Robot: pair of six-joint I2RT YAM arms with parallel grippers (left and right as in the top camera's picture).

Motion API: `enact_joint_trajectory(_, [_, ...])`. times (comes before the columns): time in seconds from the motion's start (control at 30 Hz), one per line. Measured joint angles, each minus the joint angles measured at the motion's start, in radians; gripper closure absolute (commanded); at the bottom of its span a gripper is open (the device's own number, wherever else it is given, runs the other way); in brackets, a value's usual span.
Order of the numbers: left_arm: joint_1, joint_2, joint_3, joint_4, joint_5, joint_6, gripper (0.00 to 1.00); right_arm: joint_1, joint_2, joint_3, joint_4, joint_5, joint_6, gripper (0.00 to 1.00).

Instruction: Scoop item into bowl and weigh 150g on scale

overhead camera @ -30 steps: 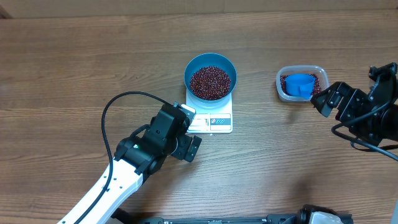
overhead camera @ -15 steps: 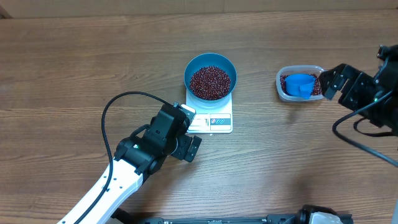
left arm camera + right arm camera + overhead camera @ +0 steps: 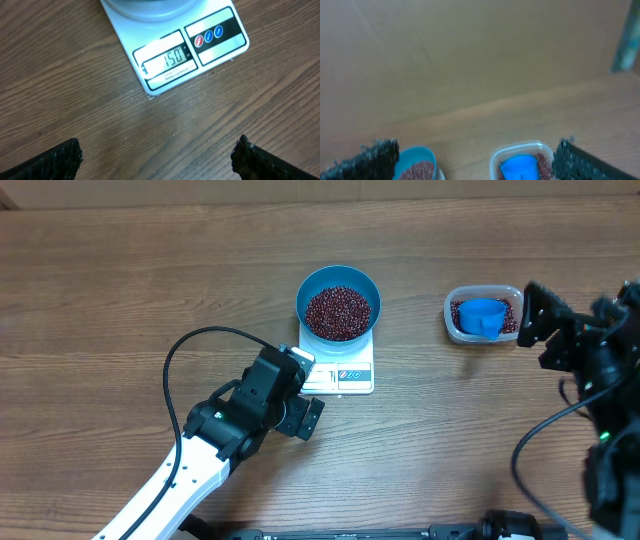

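The left gripper (image 3: 157, 150) and right gripper (image 3: 477, 150) are both wide open, holding nothing. The scale (image 3: 352, 370) looks about square, with its display (image 3: 167, 58) edge toward 6 o'clock.

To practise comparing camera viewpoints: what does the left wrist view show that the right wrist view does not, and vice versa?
Only the left wrist view: the scale up close, its display reading 150, and its round buttons.
Only the right wrist view: the clear tub holding the blue scoop, and beans in the blue bowl.
Both: the wooden table and an open pincer, with the left pincer in one view and the right pincer in the other.
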Motion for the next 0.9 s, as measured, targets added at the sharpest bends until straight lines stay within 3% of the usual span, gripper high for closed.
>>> enact_joint_trajectory(0.37, [0.000,0.000,0.000,-0.001,0.000,0.000,0.00,0.094,-0.417,-0.687,0.489,-0.005,-0.002,0.00])
enact_joint_trajectory(0.5, [0.000,0.000,0.001,-0.001,0.000,0.000,0.01,0.129,-0.497,-0.847,0.642,-0.002,-0.002,0.00])
enact_joint_trajectory(0.9, [0.000,0.000,0.001,-0.001,0.000,0.000,0.00,0.165,-0.627,-1.006,0.653,0.025,-0.004,0.00])
